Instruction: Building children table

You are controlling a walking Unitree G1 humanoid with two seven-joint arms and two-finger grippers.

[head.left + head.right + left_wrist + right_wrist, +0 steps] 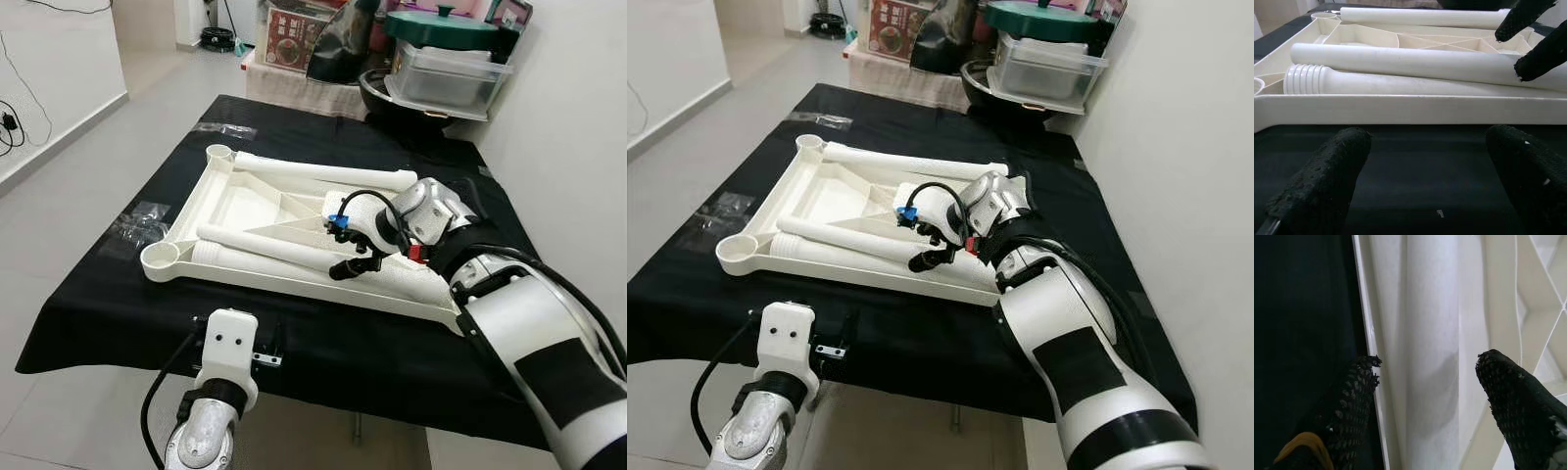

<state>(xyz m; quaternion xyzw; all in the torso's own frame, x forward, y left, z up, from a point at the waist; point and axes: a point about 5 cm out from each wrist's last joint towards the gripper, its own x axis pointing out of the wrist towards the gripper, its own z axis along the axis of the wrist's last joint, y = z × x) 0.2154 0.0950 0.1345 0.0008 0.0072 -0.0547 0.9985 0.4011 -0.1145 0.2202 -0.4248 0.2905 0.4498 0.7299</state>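
Right claw (355, 262) (open) astride leg (284, 253)

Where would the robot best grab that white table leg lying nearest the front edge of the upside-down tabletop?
Probably on the smooth round shaft of the near leg, coming down from above with one finger on each side. The right gripper hangs open over that stretch. The ribbed threaded end is best left free, and the tabletop rim blocks a low sideways approach.

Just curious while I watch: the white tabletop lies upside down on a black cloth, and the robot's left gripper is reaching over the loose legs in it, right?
Not quite: it is the right gripper reaching over the legs, as the left eye view shows. The tabletop does lie upside down on the black cloth.
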